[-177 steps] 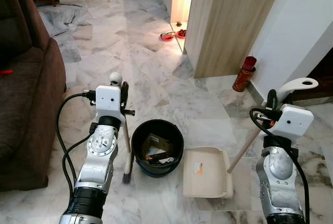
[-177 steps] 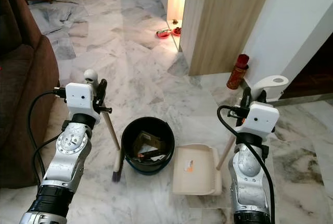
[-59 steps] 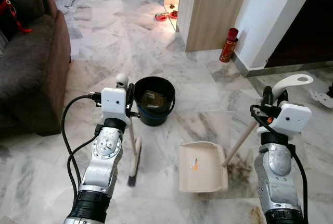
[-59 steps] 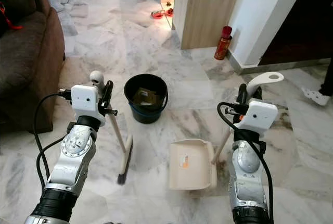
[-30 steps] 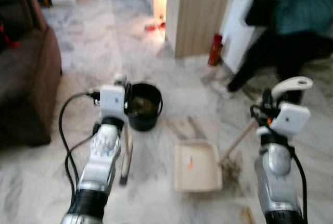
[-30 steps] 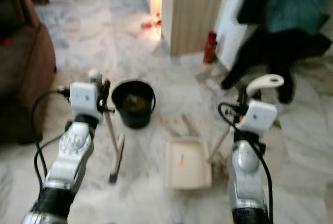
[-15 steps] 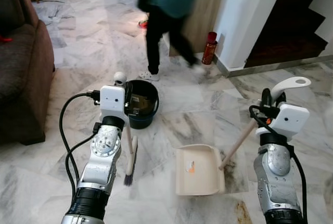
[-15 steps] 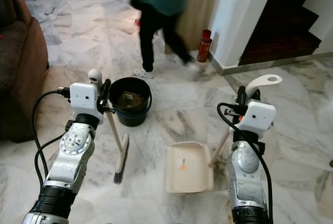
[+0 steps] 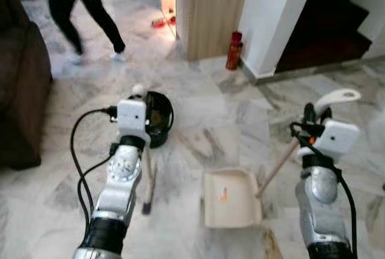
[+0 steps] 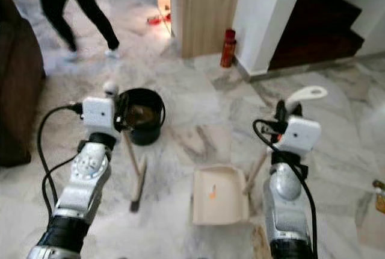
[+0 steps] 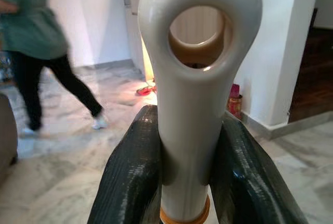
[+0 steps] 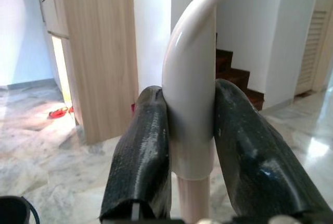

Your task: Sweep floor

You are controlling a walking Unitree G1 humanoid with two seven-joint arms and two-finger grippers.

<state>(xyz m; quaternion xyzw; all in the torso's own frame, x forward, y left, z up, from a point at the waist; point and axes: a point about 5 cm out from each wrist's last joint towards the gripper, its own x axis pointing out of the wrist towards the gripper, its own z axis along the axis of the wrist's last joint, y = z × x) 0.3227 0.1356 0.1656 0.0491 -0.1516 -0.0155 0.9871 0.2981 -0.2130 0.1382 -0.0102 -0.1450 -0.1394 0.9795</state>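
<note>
Broom point(image 9: 148, 177): lower left of centre in my head view, bristles on the floor point(image 9: 198, 120); shaft partly behind my left arm.
Left gripper point(image 11: 183, 182): clamped on the broom's handle.
Right gripper point(image 12: 190, 156): clenched around the dustpan point(image 9: 231, 199) handle; pan sits lower centre.
Bucket point(image 10: 142, 116): left of centre, half hidden by my wrist.
Person point(image 9: 75, 0): upper left, blurred, cut off at the frame's top.
</note>
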